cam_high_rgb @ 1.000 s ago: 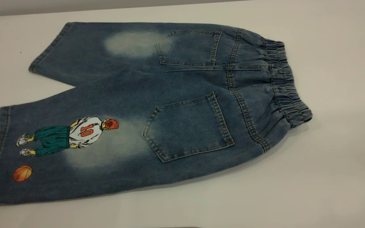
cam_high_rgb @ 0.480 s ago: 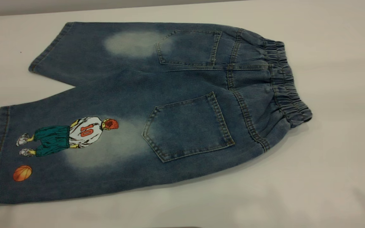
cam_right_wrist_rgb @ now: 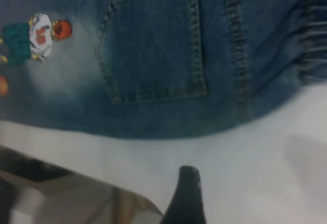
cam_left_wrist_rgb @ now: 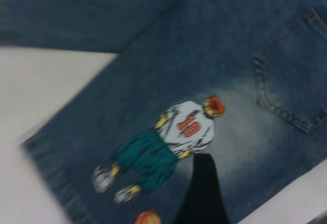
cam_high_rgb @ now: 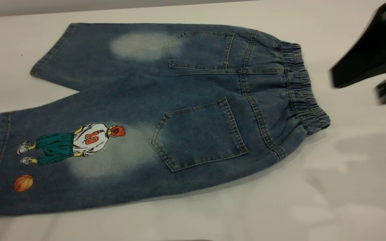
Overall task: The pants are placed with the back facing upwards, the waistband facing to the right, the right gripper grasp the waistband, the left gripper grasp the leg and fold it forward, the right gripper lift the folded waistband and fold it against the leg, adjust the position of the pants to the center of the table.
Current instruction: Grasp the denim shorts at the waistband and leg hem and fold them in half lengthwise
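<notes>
Across the table [cam_high_rgb: 347,201], the pants [cam_high_rgb: 166,110] lie flat.
Soft, floppy denim; grab the thick waistband [cam_high_rgb: 305,90]. Right gripper [cam_high_rgb: 364,67] nearby, jaws open.

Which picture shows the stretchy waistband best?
The exterior view: the whole waistband runs down the right end of the pants, unblocked. The right wrist view catches only a blurry piece of it at the edge. The left wrist view shows none, just the printed leg.
</notes>
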Available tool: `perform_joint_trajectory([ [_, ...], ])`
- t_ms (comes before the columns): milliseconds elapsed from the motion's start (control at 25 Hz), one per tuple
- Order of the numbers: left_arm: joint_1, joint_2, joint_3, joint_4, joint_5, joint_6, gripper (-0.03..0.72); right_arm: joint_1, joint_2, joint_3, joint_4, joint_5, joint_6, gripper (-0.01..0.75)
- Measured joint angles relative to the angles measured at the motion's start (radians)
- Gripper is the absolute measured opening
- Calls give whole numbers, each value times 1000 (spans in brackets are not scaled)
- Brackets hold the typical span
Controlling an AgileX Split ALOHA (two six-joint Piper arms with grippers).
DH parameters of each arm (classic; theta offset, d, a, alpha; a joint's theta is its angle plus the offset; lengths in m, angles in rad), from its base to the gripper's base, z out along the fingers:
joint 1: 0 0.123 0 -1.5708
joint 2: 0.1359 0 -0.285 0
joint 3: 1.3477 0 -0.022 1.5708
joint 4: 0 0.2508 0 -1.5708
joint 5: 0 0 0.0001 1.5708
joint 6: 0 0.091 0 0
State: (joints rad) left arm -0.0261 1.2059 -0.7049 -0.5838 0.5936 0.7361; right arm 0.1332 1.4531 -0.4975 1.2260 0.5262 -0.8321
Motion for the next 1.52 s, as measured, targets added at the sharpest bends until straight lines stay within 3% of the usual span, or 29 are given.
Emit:
perform_joint_trajectory([
  [160, -72, 121, -1, -16, -67, 33, 535, -13, 195, -8, 282, 19, -249, 565],
  [400, -125, 227, -2, -19, -103, 51, 535, -85, 381, -11, 524, 185, -493, 565],
  [560, -125, 245, -2, -22, -111, 54, 535, -127, 463, -15, 556, 197, -536, 565],
  [960, -125, 246, -4, -22, -116, 55, 535, -133, 605, -93, 559, 244, -584, 565],
  [1520, -125, 246, -4, -22, -117, 55, 535, -133, 626, -154, 507, 162, -561, 565],
])
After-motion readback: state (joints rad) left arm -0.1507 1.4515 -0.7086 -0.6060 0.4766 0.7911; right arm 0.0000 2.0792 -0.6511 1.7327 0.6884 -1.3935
